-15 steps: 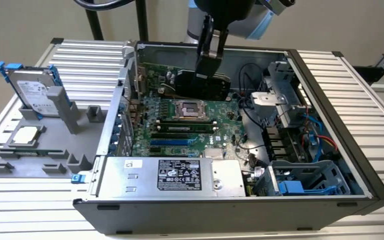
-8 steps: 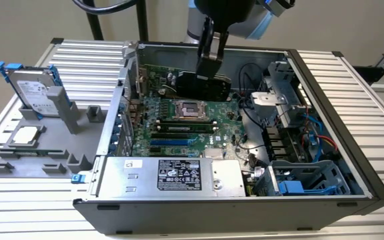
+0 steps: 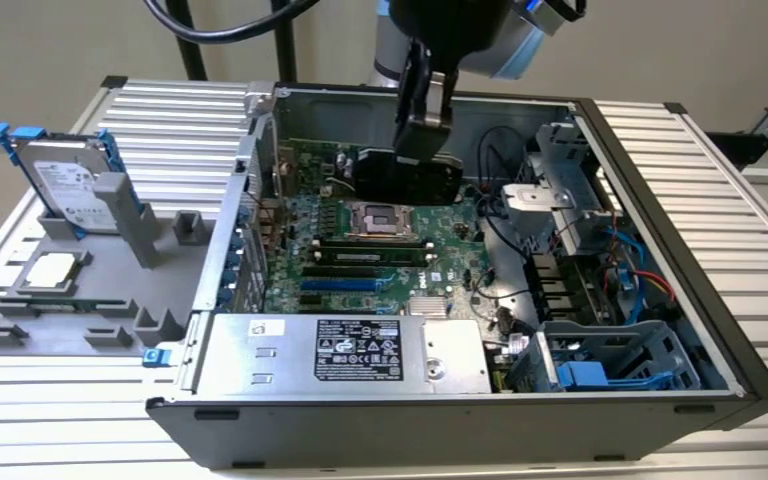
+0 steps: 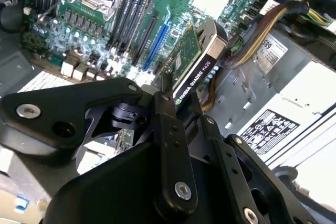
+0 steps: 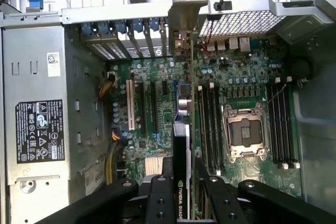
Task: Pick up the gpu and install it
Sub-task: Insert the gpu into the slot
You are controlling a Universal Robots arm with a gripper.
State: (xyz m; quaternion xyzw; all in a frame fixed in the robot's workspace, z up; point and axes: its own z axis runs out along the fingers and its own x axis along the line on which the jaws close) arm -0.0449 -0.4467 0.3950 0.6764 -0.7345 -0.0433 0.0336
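Exterior view first: the gripper (image 3: 418, 135) hangs above the open computer case (image 3: 651, 180), and its fingers are closed on the gpu (image 3: 408, 178), gripping the card by its upper edge above the motherboard (image 3: 357, 270). So the pick-up looks done; the card is off its grey holder tray (image 3: 77, 300), where the hard drive (image 3: 67, 185) stands upright in its blue frame. The installing is not done: as I judge it, the card hangs clear of the board, near the processor socket (image 3: 381, 218), and is not seated in any slot. In the second wrist view the gpu (image 4: 197, 69) stands on edge between the fingers (image 4: 167, 129), its black cooler facing one side and its green board the other. In the first wrist view the gpu (image 5: 181, 182) shows edge-on as a thin dark strip, its long axis running parallel to the expansion slots (image 5: 149, 103) and pointing toward the case's rear wall with the slot covers (image 5: 126, 32), the silver bracket (image 5: 184, 3) at that far end. The power supply (image 3: 357, 350) sits off to one side, well apart from the card.
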